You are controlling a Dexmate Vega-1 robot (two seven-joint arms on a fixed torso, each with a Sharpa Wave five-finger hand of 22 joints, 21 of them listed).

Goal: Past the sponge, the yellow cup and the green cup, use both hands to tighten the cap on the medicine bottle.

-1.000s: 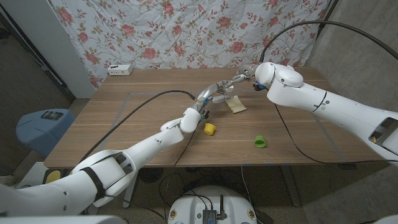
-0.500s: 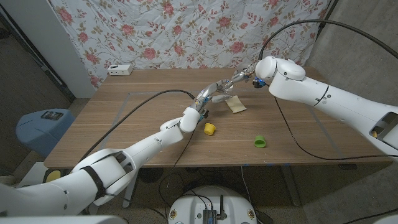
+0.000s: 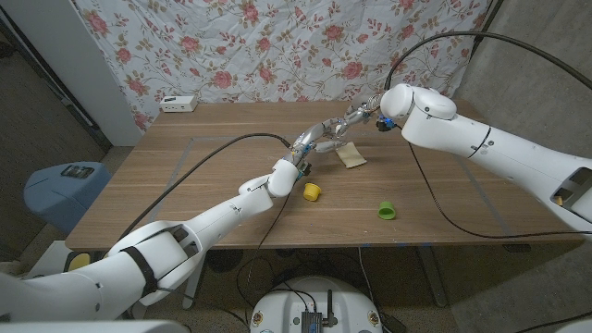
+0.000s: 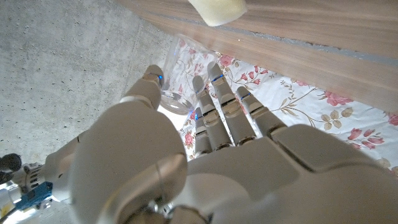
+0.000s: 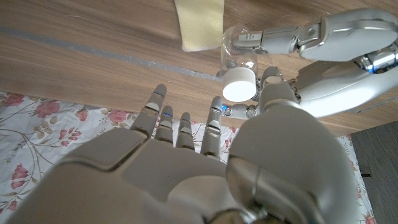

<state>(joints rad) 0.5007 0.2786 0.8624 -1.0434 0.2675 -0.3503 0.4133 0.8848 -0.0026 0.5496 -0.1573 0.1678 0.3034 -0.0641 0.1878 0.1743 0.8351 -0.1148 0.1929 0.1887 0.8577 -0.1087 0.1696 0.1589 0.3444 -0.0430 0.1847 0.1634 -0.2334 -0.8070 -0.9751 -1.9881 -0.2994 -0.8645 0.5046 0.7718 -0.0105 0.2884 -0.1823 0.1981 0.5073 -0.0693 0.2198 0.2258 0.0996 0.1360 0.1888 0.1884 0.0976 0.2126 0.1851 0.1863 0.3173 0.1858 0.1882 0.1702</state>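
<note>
"What is behind the wooden table [image 3: 185, 176]?"
"A flowery curtain [image 3: 277, 46] at twelve o'clock, white with pink roses."
"And at three o'clock?"
"A grey wall [image 3: 546, 83]."
"At nine o'clock?"
"A blue round bin [image 3: 57, 190] on the dark floor [image 3: 28, 120]. A white power strip [image 3: 178, 104] lies at eleven o'clock."

In the head view the medicine bottle [image 3: 335, 135] is mostly hidden between both hands, its cap too small to tell.
</note>
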